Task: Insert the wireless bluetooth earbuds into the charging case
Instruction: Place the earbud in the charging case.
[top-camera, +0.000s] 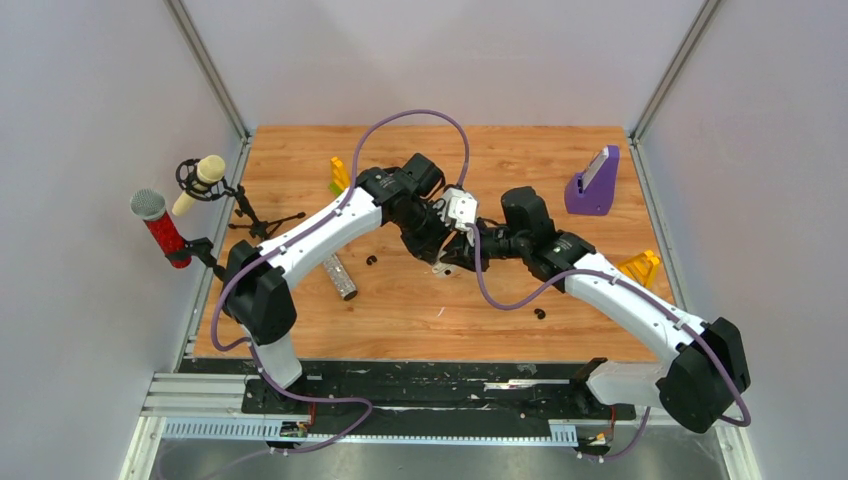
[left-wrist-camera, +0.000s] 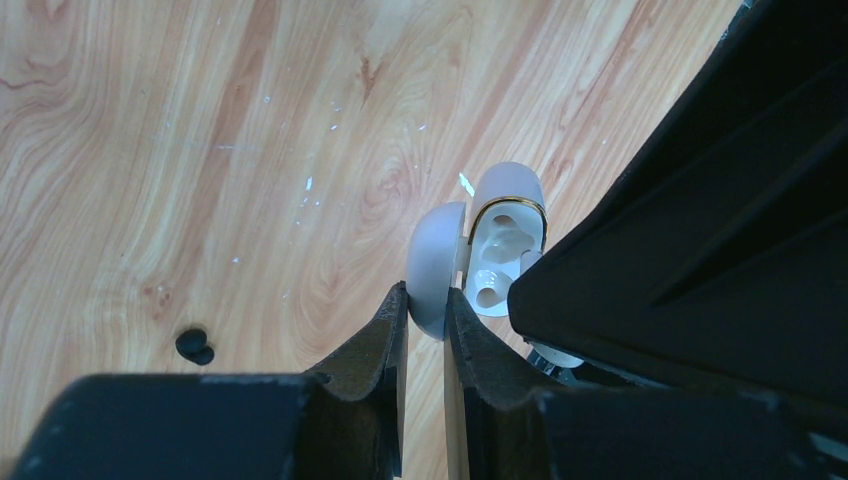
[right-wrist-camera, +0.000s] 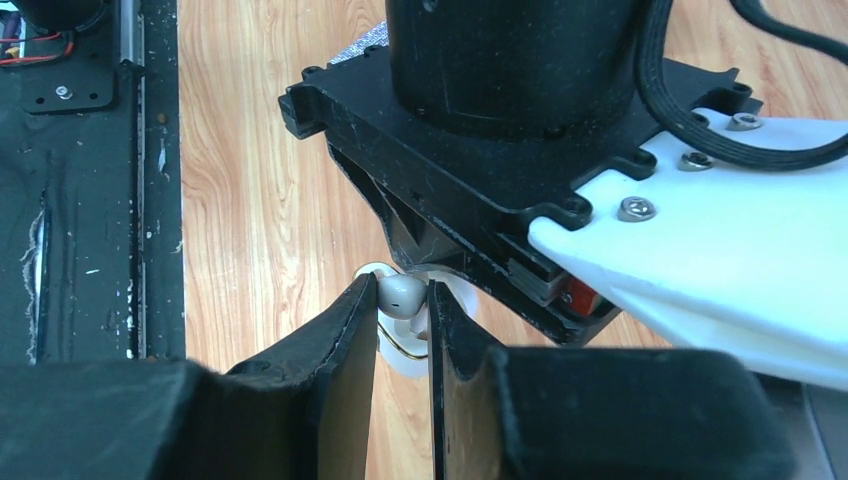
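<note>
A small white plastic earbud (right-wrist-camera: 400, 292) at the glossy white charging case (left-wrist-camera: 505, 250).
The left gripper (left-wrist-camera: 427, 300) pinches the case's open lid (left-wrist-camera: 435, 262); the right gripper (right-wrist-camera: 403, 300) pinches the earbud just above the case.

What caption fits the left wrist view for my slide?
Left claw pinches the open white charging case by its lid, black earbud lying nearby.

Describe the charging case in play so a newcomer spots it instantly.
Mid wooden table, where both arms meet, the left tool pinches the charging case by its lid. It is the white clamshell hinged open with a gold rim, unlike the tiny black earbud on the wood.
</note>
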